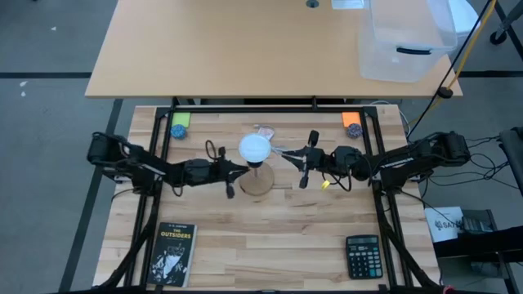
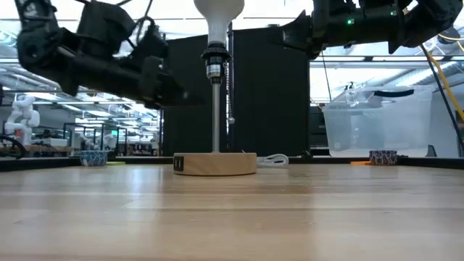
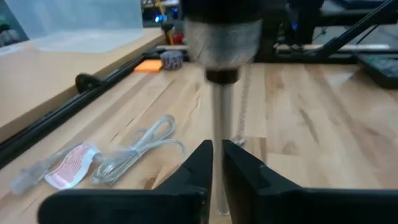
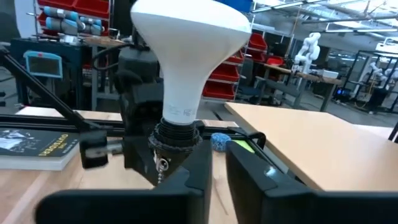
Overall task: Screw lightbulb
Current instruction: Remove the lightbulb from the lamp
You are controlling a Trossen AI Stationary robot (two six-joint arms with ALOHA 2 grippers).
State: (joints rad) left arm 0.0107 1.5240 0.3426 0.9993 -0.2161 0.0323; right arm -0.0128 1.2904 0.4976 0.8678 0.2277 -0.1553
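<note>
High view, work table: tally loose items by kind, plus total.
Lamp stand with lightbulb: 1
Book: 1
Calculator: 1
Tape rolls, green pad and orange pad: 4
Coiled cable: 1
Total: 8

lightbulb [image 2: 219, 10] top cropped in low view, blurred socket [image 3: 222, 38]

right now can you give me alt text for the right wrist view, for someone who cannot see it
A white lightbulb sits upright in a black socket close in front of the camera, with the right gripper just before it and the fingers close together, holding nothing. A book lies on the wooden table to one side, with a workshop beyond.
</note>
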